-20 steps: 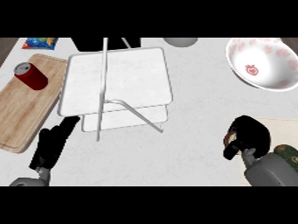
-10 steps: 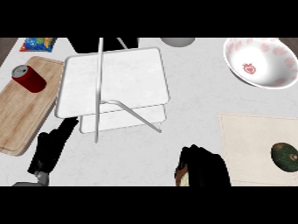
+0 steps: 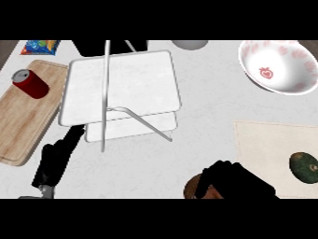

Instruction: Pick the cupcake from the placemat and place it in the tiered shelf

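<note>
My right hand point(image 3: 236, 180) is at the bottom of the frame, a little right of centre. Its fingers are curled over a brown thing which I take to be the cupcake point(image 3: 192, 187); only a brown edge shows at the left of the hand, so I judge the hand is holding it. It is off the placemat point(image 3: 271, 140), which lies at the lower right with a dark green round object point(image 3: 306, 166) on it.

The tiered shelf point(image 3: 120, 86) stands in the upper left-centre of the frame. For this step I would carry the cupcake upright and up-left, and come in high enough to pass the thin metal frame of the shelf before lowering onto a white tier. I should open the fingers only when it sits flat.

My left hand point(image 3: 54, 161) rests at the lower left with straight fingers, clear of the path.
</note>
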